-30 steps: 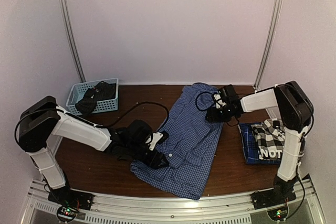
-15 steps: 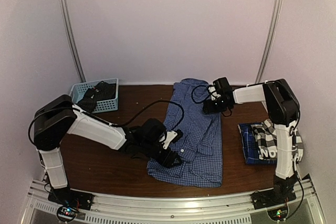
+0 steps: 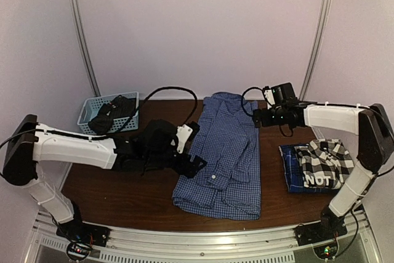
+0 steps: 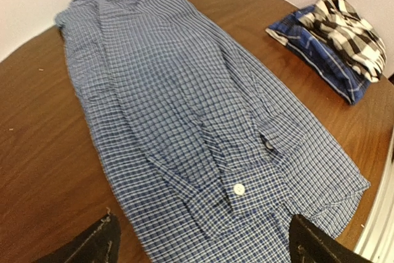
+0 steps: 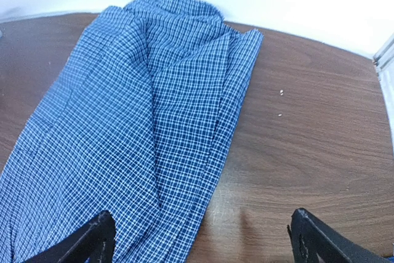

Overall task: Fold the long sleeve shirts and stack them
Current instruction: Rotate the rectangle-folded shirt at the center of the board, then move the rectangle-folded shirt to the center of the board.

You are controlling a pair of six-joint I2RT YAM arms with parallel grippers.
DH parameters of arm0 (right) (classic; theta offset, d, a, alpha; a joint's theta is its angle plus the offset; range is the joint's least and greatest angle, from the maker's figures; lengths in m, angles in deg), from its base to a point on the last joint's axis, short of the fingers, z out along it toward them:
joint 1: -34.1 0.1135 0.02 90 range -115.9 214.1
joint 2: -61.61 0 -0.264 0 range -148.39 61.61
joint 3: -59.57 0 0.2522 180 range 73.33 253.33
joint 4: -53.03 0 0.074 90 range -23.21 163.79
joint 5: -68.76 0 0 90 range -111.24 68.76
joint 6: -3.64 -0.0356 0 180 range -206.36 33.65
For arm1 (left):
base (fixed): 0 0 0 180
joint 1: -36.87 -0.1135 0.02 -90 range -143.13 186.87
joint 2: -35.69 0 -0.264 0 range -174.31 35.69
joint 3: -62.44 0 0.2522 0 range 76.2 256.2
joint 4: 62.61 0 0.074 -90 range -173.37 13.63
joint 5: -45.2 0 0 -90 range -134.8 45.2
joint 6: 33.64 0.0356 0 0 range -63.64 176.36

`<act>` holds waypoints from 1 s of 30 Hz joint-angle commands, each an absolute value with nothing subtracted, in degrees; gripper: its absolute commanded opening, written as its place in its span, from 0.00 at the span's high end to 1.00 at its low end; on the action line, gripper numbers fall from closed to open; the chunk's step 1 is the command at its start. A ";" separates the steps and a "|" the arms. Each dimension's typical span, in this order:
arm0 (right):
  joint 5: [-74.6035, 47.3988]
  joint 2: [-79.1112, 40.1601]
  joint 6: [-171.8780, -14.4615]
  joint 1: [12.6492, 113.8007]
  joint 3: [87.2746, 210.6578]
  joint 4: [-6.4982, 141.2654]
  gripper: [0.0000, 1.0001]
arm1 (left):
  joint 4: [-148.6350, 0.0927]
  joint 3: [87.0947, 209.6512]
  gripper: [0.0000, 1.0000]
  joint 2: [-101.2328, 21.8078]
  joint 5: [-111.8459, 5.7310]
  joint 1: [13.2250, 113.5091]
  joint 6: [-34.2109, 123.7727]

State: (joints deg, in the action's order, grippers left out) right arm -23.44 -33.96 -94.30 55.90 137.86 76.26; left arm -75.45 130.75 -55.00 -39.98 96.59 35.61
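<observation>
— How do your pincers stand?

— My left pincer (image 4: pixel 203 246) is spread wide with nothing between its fingers (image 4: pixel 101 241). The blue fine-check shirt (image 4: pixel 184 109) lies flat on the table (image 4: pixel 37 127) straight ahead of it. The collar is at the far end, and a cuff with a white button (image 4: pixel 239 189) lies just in front of the tips. The tips do not touch the cloth.

— And the right one?

— My right pincer (image 5: pixel 203 238) is spread as well, and empty. The same shirt stretches ahead of it and off to its left, with bare wood on its right.

— The other shirts?

— The black-and-white plaid shirt (image 4: pixel 348 26) lies folded on the darker blue plaid shirt (image 4: pixel 320 56), ahead and to the right of my left pincer, well apart from it.
</observation>
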 commanded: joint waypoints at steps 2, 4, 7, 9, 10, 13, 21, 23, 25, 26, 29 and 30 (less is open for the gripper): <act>-27.97 -22.81 -97.24 57.14 131.14 75.38 0.00 | -78.36 127.36 0.02 -46.20 -24.81 96.47 34.48; -28.04 -18.78 -98.77 57.81 130.07 76.82 0.00 | -77.87 125.72 0.02 -42.94 -22.08 96.44 34.19; -27.72 -12.33 -100.16 59.50 127.43 77.06 0.00 | -77.18 123.58 0.02 -38.46 -19.95 96.44 34.87; -26.71 -8.81 -100.46 60.88 126.11 78.00 0.00 | -77.83 123.13 0.02 -36.38 -20.35 96.45 36.13; -26.35 -6.98 -100.42 61.59 125.08 78.33 0.00 | -78.01 122.86 0.02 -35.26 -20.89 96.40 37.06; -23.57 -1.93 -102.14 63.47 120.99 78.43 0.00 | -78.03 121.58 0.02 -32.09 -23.42 96.42 39.62; -15.57 4.14 -107.88 72.03 109.97 79.44 0.00 | -82.86 122.49 0.02 -33.15 -36.06 96.43 45.83; -19.45 4.70 -109.38 76.44 108.39 81.17 0.00 | -83.96 122.70 0.02 -34.44 -39.07 96.46 46.18; -20.84 5.33 -111.27 81.05 107.18 82.15 0.00 | -86.33 123.27 0.02 -35.82 -40.89 96.49 46.24; -22.15 5.69 -112.31 83.37 106.69 82.91 0.00 | -87.53 123.59 0.02 -36.60 -41.70 96.62 46.26; -25.16 6.33 -115.80 90.10 105.62 85.85 0.00 | -90.43 123.68 0.02 -38.89 -43.44 97.58 46.75; -24.94 6.60 -116.97 91.59 105.10 86.47 0.00 | -90.67 123.33 0.02 -39.68 -43.94 98.11 46.80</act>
State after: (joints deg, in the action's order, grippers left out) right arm -20.42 4.72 -110.98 85.69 106.63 82.58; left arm -87.20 122.51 -37.23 -38.97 96.79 45.07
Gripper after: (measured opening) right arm 0.996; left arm 0.976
